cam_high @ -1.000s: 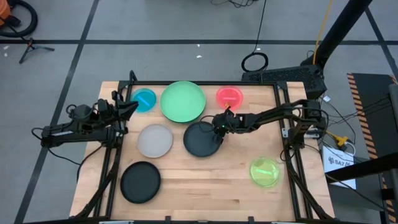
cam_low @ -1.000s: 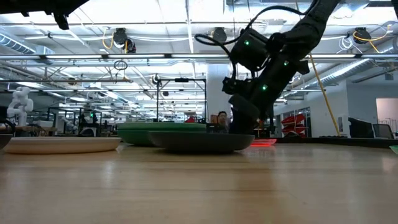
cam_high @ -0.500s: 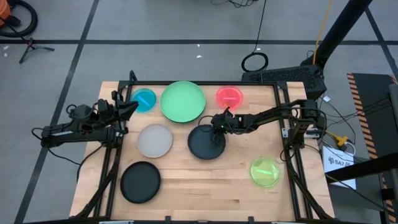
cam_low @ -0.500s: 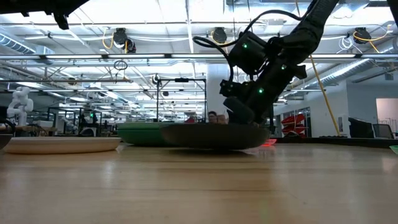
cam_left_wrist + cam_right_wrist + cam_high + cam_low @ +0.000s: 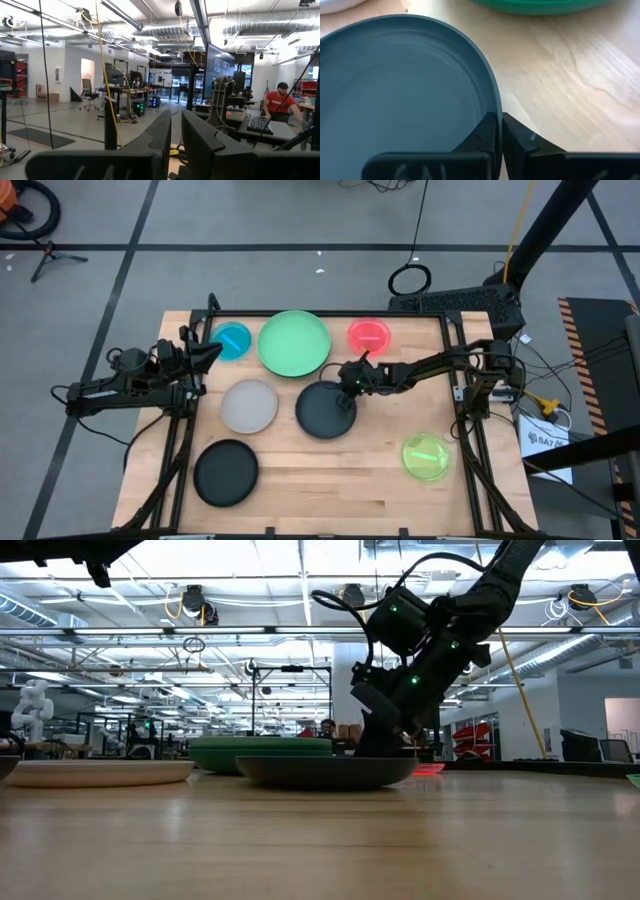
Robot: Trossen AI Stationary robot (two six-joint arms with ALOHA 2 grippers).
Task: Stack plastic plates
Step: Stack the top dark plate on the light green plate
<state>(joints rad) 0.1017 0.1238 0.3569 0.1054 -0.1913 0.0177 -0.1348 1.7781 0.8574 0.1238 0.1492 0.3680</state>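
Note:
A dark grey plastic plate (image 5: 323, 411) (image 5: 325, 771) lies on the table's middle, and my right gripper (image 5: 349, 387) (image 5: 498, 131) is shut on its far right rim. Around it lie a mint green plate (image 5: 294, 343), a blue plate (image 5: 232, 341), a pink plate (image 5: 369, 334), a light grey plate (image 5: 249, 406), a black plate (image 5: 226, 472) and a yellow-green plate (image 5: 427, 456). Each rests flat on its base. My left gripper (image 5: 207, 352) (image 5: 176, 137) hovers shut at the table's left edge, beside the blue plate, holding nothing. My right gripper pinches the dark plate's rim (image 5: 491, 102) with one finger inside the plate and one outside it. The fingers come slanting down from the table's far right side. In the low view the plate sits with its base on the table.
The mint green plate lies just beyond the dark plate. The light grey plate lies close on its left. Bare wood (image 5: 340, 480) stretches along the near edge between the black and yellow-green plates. Black frame rails (image 5: 455, 370) run along both table sides.
My right gripper has shut on the dark plate's rim. The plate slid a little toward the table's right edge and then back left, staying on the table.

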